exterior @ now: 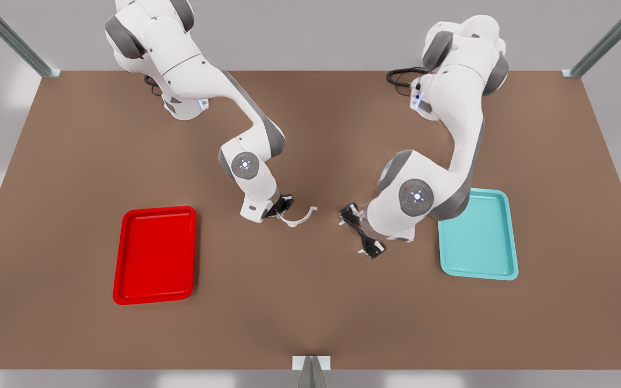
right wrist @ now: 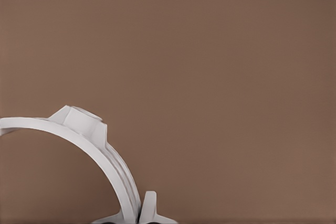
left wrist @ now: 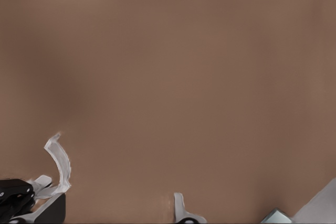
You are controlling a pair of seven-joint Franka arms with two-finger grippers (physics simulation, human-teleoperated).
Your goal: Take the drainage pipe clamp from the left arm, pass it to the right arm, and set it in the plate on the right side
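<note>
Lying bare on the table: red plate (exterior: 155, 255), teal tray (exterior: 479, 234).

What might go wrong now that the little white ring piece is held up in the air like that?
1. The right hand pinches the drainage pipe clamp by one end, so the thin strip may twist or slip out on the way.
2. The open left hand sits close by; a swing could clip it.
3. The red plate has a low rim, so a careless drop might bounce out.
</note>
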